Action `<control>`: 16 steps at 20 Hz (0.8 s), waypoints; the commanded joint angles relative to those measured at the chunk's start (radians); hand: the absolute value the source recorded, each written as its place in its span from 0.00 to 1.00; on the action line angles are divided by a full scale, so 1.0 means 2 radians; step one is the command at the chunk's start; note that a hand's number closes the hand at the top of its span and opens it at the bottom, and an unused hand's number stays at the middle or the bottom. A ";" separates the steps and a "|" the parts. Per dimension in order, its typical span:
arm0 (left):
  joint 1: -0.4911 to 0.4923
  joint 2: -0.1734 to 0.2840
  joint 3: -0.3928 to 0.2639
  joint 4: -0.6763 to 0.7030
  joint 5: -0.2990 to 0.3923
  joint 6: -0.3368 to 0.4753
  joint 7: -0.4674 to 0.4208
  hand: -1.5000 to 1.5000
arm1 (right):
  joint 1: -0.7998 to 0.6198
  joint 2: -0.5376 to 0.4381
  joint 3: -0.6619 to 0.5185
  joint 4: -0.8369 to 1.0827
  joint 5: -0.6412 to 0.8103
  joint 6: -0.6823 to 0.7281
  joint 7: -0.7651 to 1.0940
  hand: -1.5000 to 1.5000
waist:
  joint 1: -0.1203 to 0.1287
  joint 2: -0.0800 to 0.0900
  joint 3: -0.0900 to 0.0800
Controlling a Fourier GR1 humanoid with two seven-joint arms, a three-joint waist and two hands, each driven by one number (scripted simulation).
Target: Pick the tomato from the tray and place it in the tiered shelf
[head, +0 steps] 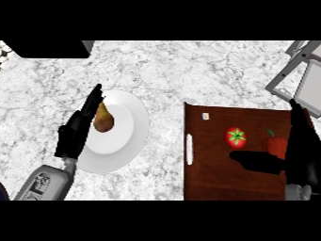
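Red tomato (236, 137), green star calyx.

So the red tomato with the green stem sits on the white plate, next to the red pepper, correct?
Not quite. The head view shows the red tomato with the green stem on the dark wooden tray, next to the red pepper; the white plate holds a brown pear.

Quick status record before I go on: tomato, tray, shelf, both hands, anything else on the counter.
tomato: on the tray, left of middle, green stem up, not held
red pepper: on the tray beside the tomato, partly hidden by the right hand
tiered shelf: grey frame at the upper right, nothing seen on it
right hand: over the tray's right edge, fingers straight, holding nothing
left hand: over the white plate, fingers straight
pear: on the plate
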 commanded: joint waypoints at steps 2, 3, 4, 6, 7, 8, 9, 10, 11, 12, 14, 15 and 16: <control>-0.013 0.003 0.009 -0.011 0.003 -0.008 0.027 0.50 | -0.048 0.043 0.000 0.033 0.051 0.046 0.110 0.00 | -0.001 0.000 0.001; -0.026 -0.016 0.002 0.013 -0.010 0.005 0.013 0.50 | -0.076 0.062 -0.001 0.050 0.063 0.050 0.122 0.00 | -0.002 0.001 0.000; 0.005 0.011 0.021 -0.001 0.007 -0.017 -0.003 0.50 | -0.064 0.048 -0.023 0.041 0.049 0.067 0.108 0.00 | -0.001 0.000 0.000; -0.004 0.020 0.025 -0.012 0.010 -0.028 0.017 0.50 | -0.054 0.071 -0.020 0.040 0.063 0.061 0.099 0.00 | -0.002 -0.001 0.001; -0.024 0.008 0.032 0.023 0.010 -0.026 0.006 0.50 | -0.068 0.089 -0.020 0.064 0.077 0.050 0.094 0.00 | -0.004 0.001 0.001; 0.008 -0.003 0.014 -0.019 0.001 -0.010 0.014 0.50 | -0.045 0.102 -0.002 0.057 0.095 0.049 0.095 0.00 | -0.001 -0.001 0.001; 0.000 -0.001 0.018 0.003 -0.004 -0.015 0.002 0.50 | -0.036 0.105 -0.009 0.054 0.090 0.053 0.080 0.00 | -0.005 0.000 0.001; 0.002 0.008 0.027 -0.002 0.002 -0.021 0.006 0.50 | -0.046 0.111 -0.015 0.056 0.092 0.070 0.087 0.00 | -0.003 -0.001 0.001; -0.013 -0.012 0.016 0.002 -0.008 -0.009 0.013 0.50 | -0.069 0.122 -0.034 0.070 0.087 0.073 0.085 0.00 | -0.004 0.000 0.001; 0.008 0.007 0.026 -0.029 0.001 -0.018 0.025 0.50 | -0.039 0.131 -0.012 0.037 0.115 0.071 0.092 0.00 | -0.003 -0.002 0.001; 0.002 -0.015 0.012 -0.003 -0.016 -0.006 0.012 0.50 | -0.060 0.133 -0.036 0.048 0.102 0.100 0.085 0.00 | -0.006 -0.001 0.001; 0.016 -0.005 0.017 -0.008 -0.018 -0.010 -0.003 0.50 | -0.045 0.138 -0.022 0.076 0.120 0.054 0.075 0.00 | -0.003 0.000 0.001; -0.003 -0.009 0.021 -0.006 -0.014 -0.012 0.017 0.50 | -0.049 0.130 -0.062 0.068 0.100 0.085 0.053 0.00 | -0.006 0.000 0.001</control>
